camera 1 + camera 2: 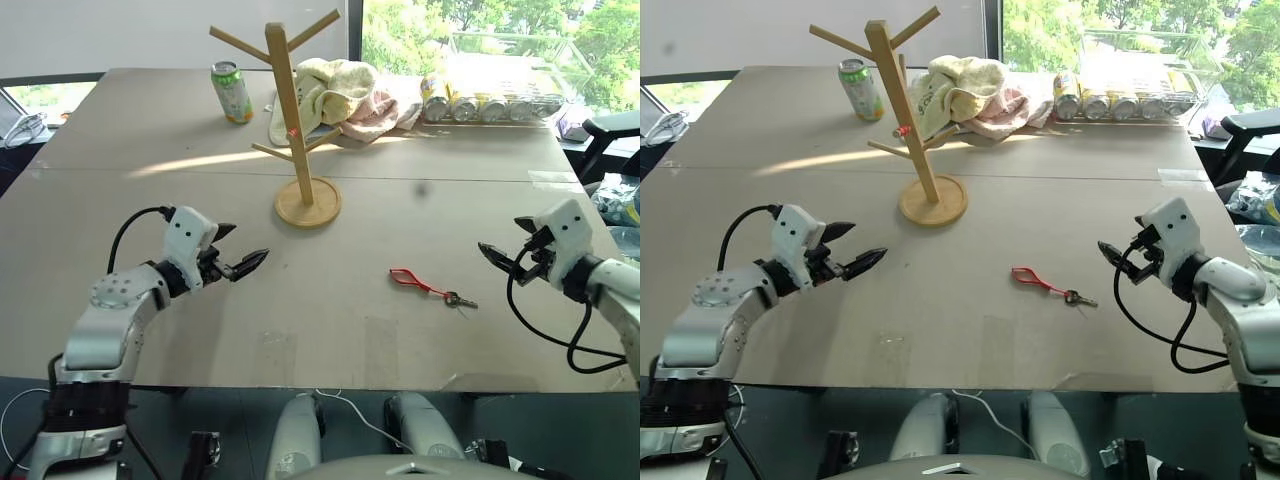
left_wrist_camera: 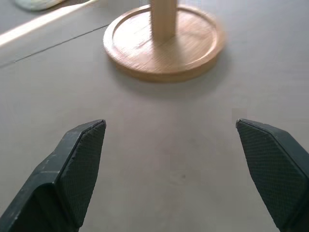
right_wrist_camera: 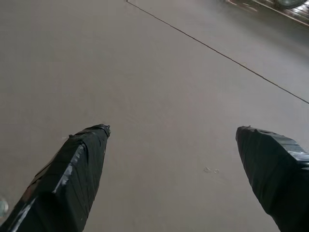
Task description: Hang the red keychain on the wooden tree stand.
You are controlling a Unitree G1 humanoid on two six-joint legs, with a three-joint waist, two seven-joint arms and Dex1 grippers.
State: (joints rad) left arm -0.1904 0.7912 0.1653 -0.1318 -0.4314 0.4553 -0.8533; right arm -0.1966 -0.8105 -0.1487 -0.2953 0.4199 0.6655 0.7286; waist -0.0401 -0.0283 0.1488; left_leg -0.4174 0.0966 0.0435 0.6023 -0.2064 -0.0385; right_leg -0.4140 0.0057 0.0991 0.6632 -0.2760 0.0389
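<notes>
- We see the red keychain [image 1: 432, 287] lying flat on the desk [image 1: 330, 340], towards the near edge and right of the middle, untouched.
- Its long axis runs roughly along that near edge: red loop at the left end, small silver key at the right end, tilting slightly nearer to us at the key.
- The right gripper [image 1: 508, 252] hovers above the desk by the right edge, both fingers spread wide and holding nothing, with the key end just to its left and a little nearer the front edge.
- The left gripper [image 1: 240, 250] hangs over the left half of the desk, jaws parted too and empty, well apart from the keychain.
- So we judge the right arm the nearer one: its move is inward and down, meeting the cord across its length.
- The wooden tree stand [image 1: 296, 130] stands upright further back, near the middle of the desk, its round base showing close ahead in the left wrist view.
- From the keychain, the stand lies back and to the left, so we expect a carry that way once the cord is gripped.
- A green can [image 1: 231, 92] and a crumpled cloth [image 1: 340, 98] sit behind the stand, towards the far edge.
</notes>
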